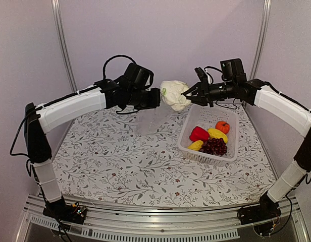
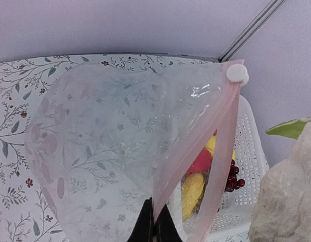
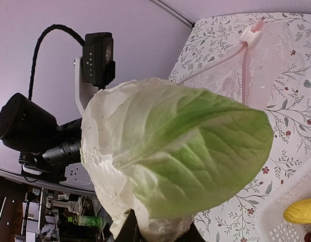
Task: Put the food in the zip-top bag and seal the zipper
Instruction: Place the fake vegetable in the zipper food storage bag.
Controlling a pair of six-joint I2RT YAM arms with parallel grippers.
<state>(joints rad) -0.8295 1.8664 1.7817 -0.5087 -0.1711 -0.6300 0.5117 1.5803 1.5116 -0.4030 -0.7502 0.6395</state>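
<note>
My left gripper (image 1: 154, 99) is shut on the mouth edge of the clear zip-top bag (image 1: 151, 121) and holds it hanging above the table; in the left wrist view the bag (image 2: 110, 146) hangs open, its pink zipper strip (image 2: 196, 146) ending in a white slider (image 2: 237, 73). My right gripper (image 1: 188, 94) is shut on the white lumpy cabbage, held in the air beside the bag's mouth; its green leaf (image 3: 196, 146) fills the right wrist view. The red pepper (image 1: 198, 133), yellow pieces (image 1: 216, 133), orange fruit (image 1: 222, 126) and purple grapes (image 1: 214, 146) lie in the white basket (image 1: 231, 154).
The white perforated basket stands at the right of the floral tablecloth (image 1: 120, 166). Grey walls and metal posts (image 1: 63, 45) close the back and sides.
</note>
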